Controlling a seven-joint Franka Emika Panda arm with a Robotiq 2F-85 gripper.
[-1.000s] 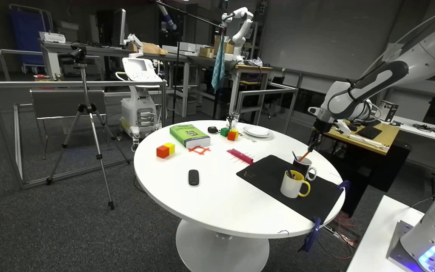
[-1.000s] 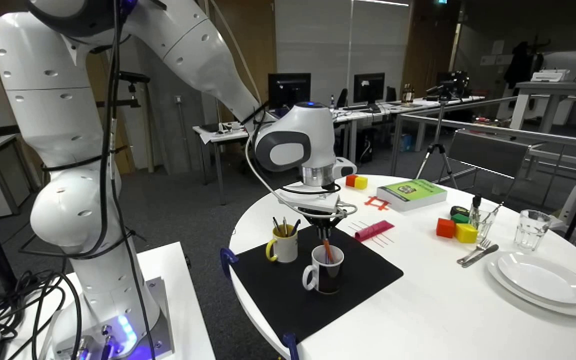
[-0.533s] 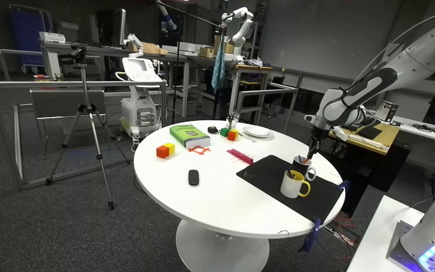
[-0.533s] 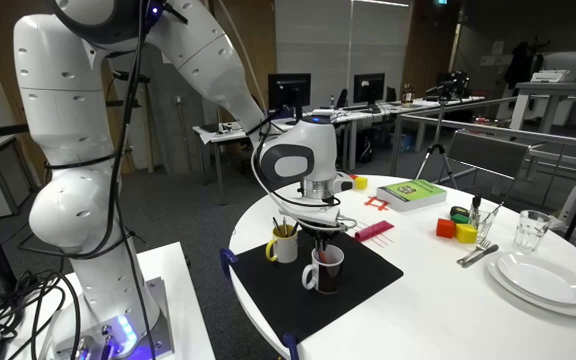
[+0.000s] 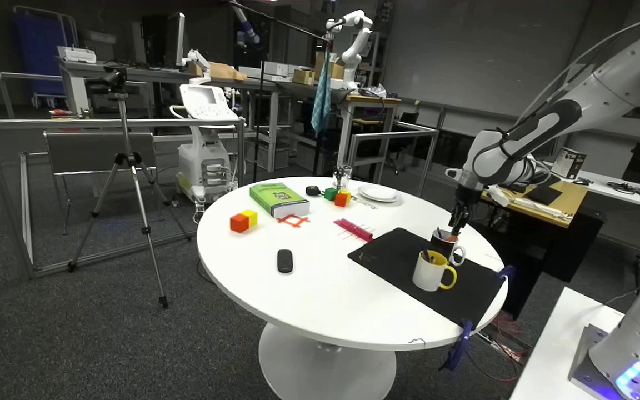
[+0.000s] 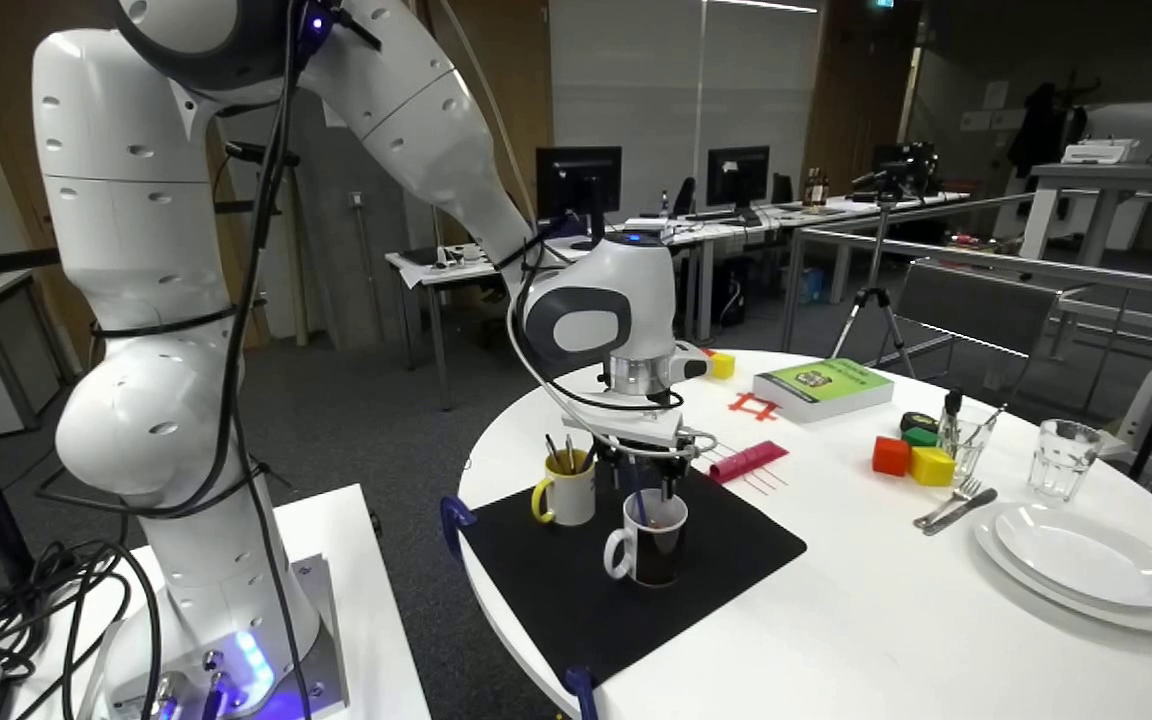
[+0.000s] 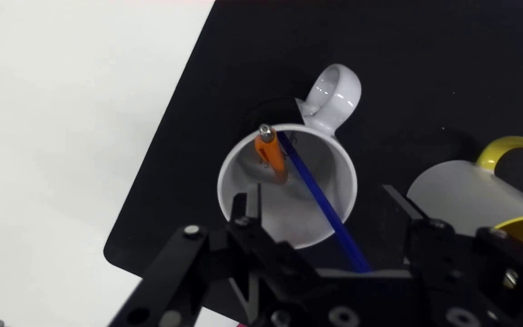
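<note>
The gripper (image 7: 325, 197) stands spread, gripping nothing; below it, the orange pen (image 7: 270, 152) leans inside the black-and-white mug (image 6: 658, 560) — likely light, stiff and slick — best pinched near its upper end.

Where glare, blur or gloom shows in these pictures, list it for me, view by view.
Wrist view: small glints on the mug handle and the metal end of the orange pen, the claw dark and slightly soft; both exterior views: the base lights glow blue; an exterior view: a ceiling light shows as a bright strip at the top edge.
</note>
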